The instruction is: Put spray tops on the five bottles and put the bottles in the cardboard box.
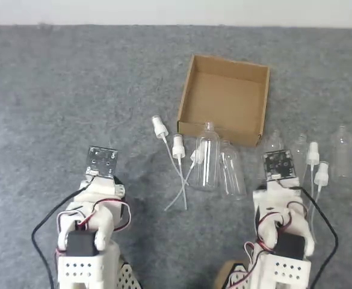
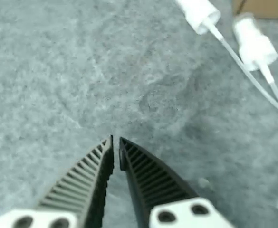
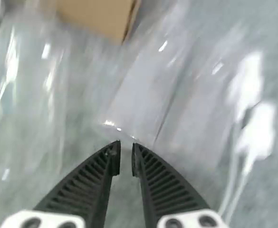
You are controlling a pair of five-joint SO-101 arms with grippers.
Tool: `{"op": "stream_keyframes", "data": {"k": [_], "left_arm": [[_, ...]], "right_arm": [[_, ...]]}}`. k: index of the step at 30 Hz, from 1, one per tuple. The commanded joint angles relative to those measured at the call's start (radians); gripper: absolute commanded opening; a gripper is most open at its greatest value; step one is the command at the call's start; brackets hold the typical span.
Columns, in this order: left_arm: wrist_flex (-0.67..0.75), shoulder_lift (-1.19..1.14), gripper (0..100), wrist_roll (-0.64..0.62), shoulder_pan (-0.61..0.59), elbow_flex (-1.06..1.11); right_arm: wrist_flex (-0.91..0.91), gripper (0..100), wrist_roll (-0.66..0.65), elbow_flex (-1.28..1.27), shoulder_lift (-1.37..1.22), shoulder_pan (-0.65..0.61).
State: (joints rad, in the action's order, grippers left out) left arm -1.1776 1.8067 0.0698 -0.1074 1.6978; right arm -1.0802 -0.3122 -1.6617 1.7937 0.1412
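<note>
Bottles by the right gripper [image 3: 125,145]: three clear right-hand bottles [image 1: 342,150] are set just ahead of and beside it.
Right gripper state: the fingers are drawn almost together, with nothing pinched.
Left gripper [image 2: 116,140]: the fingers are pressed nearly closed over the bare grey mat [image 2: 58,71], and nothing is held.
Middle bottles [image 1: 207,158]: two are laid side by side between the arms, necks toward the cardboard box [image 1: 224,96] and just short of its near wall.
Left spray tops [image 1: 179,146]: three white tops with long tubes are laid loose just left of the middle bottles, with one against the nearer bottle.
Right spray tops [image 1: 313,153]: two are laid loose among the right-hand bottles.
Look: the bottles are transparent and round-shouldered.
Hard to tell: one right-hand bottle is partly covered by the right arm's wrist. Whether those three are standing or lying cannot be told.
</note>
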Motion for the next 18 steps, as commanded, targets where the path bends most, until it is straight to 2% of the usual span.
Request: {"op": "stream_keyframes", "data": {"k": [1,12,18], "left_arm": [[0.028,0.015,2,0.005,-0.021,-0.013],[0.028,0.015,2,0.005,-0.021,-0.013],[0.028,0.015,1,0.005,-0.021,-0.013]], "right_arm": [[0.128,0.9,0.005,0.074,0.024,0.030],[0.064,1.1,0.002,0.526,-0.028,0.071],[0.035,1.6,-0.043,0.792,-0.466,0.189]]}}
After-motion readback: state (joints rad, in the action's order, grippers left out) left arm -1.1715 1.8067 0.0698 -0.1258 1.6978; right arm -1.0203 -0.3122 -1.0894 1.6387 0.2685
